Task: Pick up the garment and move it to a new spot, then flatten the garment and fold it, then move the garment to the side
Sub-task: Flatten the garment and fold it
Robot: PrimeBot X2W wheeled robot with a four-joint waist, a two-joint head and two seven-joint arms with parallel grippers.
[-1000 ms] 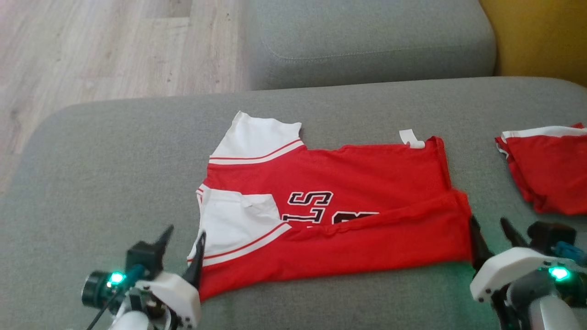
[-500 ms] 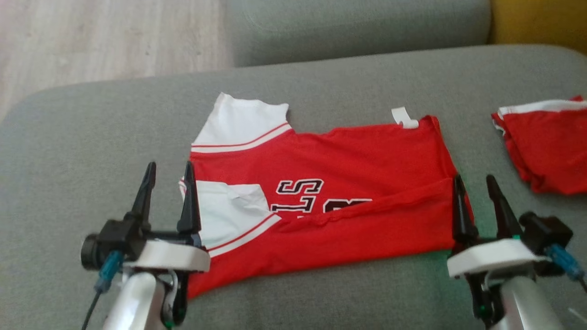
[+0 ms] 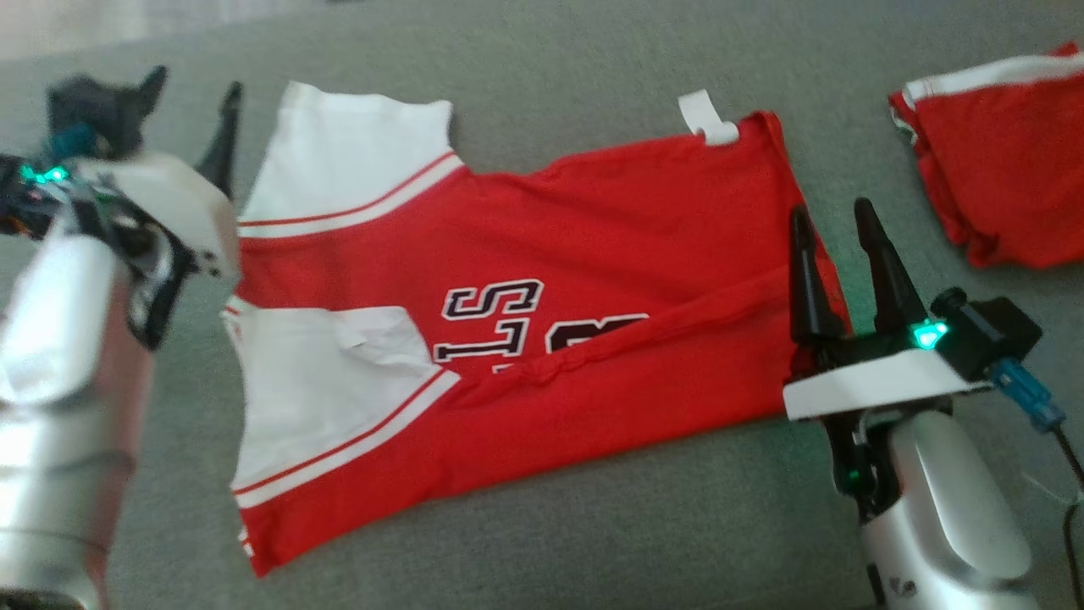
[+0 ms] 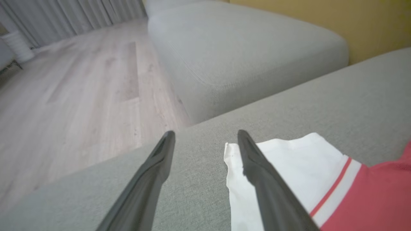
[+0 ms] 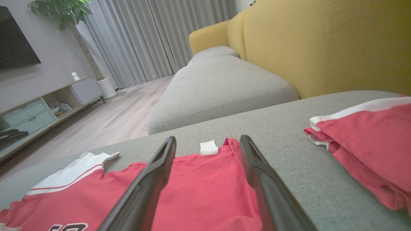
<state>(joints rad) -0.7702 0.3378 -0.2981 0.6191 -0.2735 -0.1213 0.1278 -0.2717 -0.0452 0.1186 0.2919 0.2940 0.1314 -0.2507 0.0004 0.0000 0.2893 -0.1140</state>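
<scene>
The left gripper (image 3: 193,89) has its two dark fingers spread apart with nothing between them. It sits at the outer edge of the white sleeve (image 3: 347,161) of the red-and-white jersey (image 3: 593,254). In the left wrist view the finger nearer the cloth crosses the sleeve's edge, while the other finger and the gap between them lie over bare grey cushion (image 3: 593,525). The tips do not touch the cushion. Beyond this gripper's tips are the wooden floor (image 4: 80,96) and a second grey cushion (image 4: 240,57). The jersey lies spread on the cushion between the two grippers. Its near long edge is folded over its black lettering (image 3: 495,318), and a small white tag (image 3: 707,119) sticks out at the far corner of its hem. The right gripper (image 3: 832,216) is also released and empty, with its jaws wide at the hem end. In the right wrist view one finger lies over the red cloth and the other along the hem's edge, with the tag showing beyond the tips. To this gripper's outer side, apart from it, a folded red garment (image 3: 999,169) with a white band rests on the same cushion.
</scene>
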